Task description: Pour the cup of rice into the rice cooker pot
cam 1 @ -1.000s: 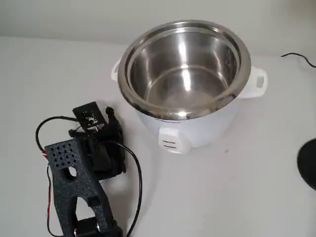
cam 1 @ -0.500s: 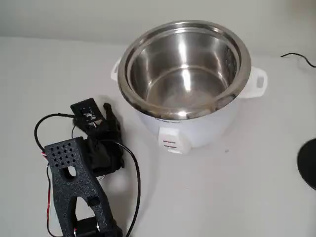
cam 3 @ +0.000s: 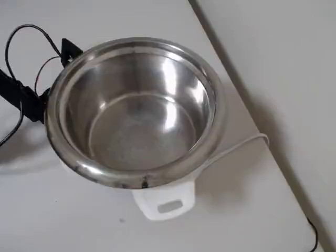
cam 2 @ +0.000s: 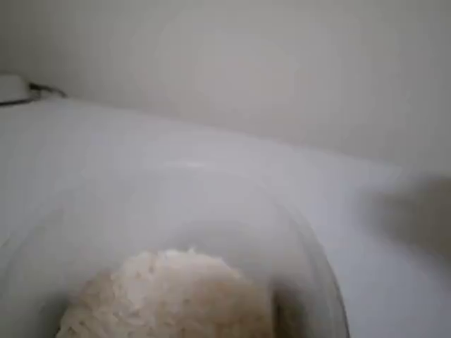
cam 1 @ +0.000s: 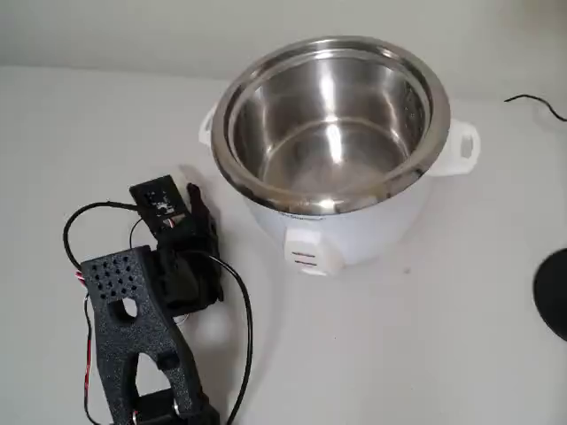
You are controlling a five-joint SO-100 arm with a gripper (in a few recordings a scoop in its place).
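Gripper (cam 1: 190,208) state cannot be told; it sits left of the one rice cooker pot (cam 1: 332,124) in the fixed view. One cup (cam 2: 310,253) holds one mound of rice (cam 2: 169,296).

The gripper (cam 1: 193,205) has edged slightly forward — then back (small shift).

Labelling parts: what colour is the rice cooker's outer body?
White, clearest in the fixed view: rice cooker body.
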